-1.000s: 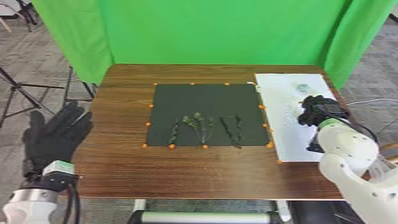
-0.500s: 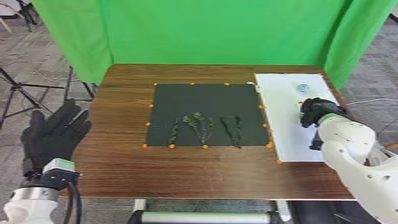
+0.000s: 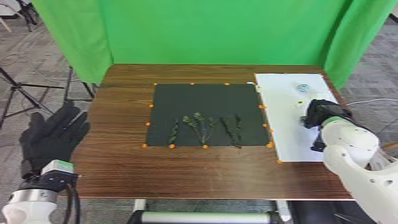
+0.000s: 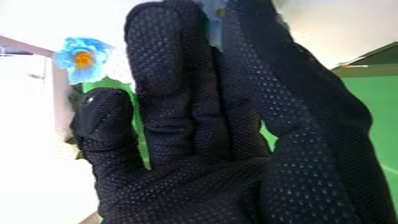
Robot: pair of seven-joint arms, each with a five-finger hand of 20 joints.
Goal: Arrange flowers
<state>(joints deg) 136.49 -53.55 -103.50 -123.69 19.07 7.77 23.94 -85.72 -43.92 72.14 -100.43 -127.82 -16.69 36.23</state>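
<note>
Before a green curtain [image 3: 213, 35], over the white board [image 3: 277, 87]; holds the right hand [image 3: 325, 111] with fingers loosely curled, near 1 blue flower [image 4: 85, 60]; holds the left hand [image 3: 51, 141] spread, well apart from green sprigs [image 3: 199, 120] on dark mat [image 3: 209, 97].

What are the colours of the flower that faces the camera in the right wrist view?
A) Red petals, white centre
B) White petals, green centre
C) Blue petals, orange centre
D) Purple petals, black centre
C: beside the right hand, the flower shows blue petals around an orange centre.
</note>
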